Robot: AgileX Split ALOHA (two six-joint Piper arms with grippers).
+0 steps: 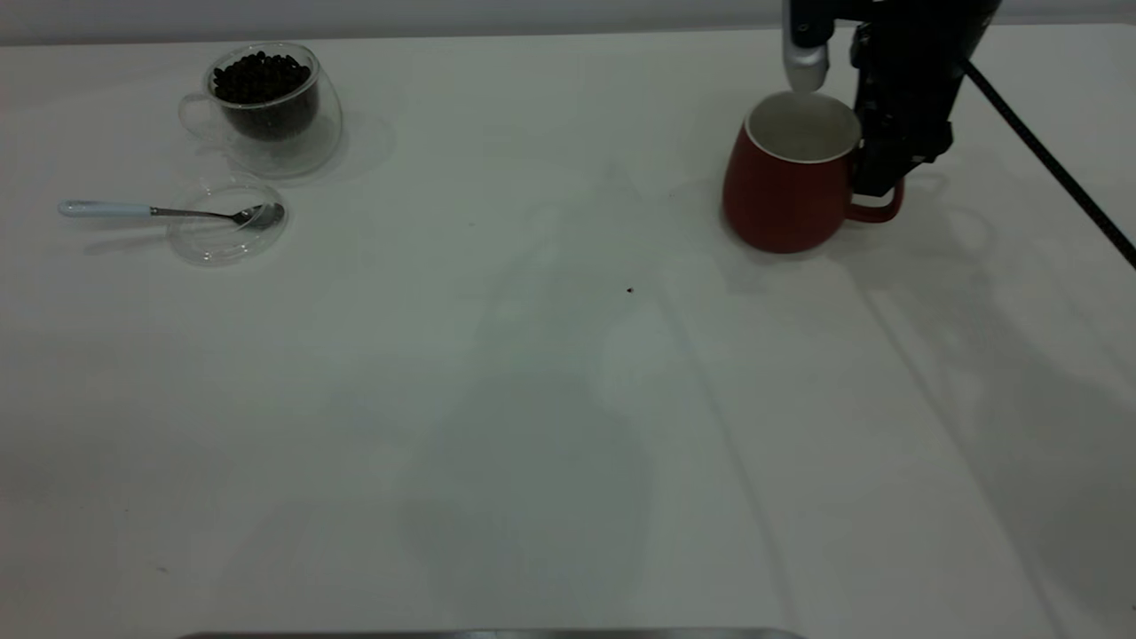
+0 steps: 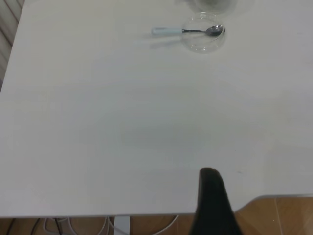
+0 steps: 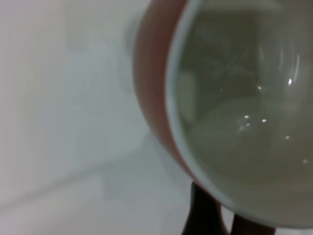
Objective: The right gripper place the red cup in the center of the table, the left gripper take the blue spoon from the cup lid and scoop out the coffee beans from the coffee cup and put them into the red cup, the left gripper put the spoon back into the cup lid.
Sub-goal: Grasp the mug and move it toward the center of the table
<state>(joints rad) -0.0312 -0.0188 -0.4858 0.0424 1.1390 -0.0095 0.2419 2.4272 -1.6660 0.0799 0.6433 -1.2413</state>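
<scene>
The red cup (image 1: 790, 186) stands upright on the white table (image 1: 532, 399) at the far right, its white inside empty. My right gripper (image 1: 880, 173) hangs from above at the cup's handle (image 1: 879, 211). In the right wrist view the cup (image 3: 156, 98) fills the frame, and one black finger (image 3: 201, 213) stands by the handle; the gripper (image 3: 222, 220) is closed on it. The blue spoon (image 1: 169, 211) lies with its bowl in the clear cup lid (image 1: 226, 232) at the far left. Behind it stands the glass coffee cup (image 1: 266, 106) full of coffee beans (image 1: 262, 78). My left gripper (image 2: 211, 196) is parked over the table's near edge.
The spoon (image 2: 188, 31) and lid (image 2: 203, 39) also show far off in the left wrist view. A single dark speck (image 1: 630, 289) lies near the table's middle. A black cable (image 1: 1047, 160) runs down behind the right arm.
</scene>
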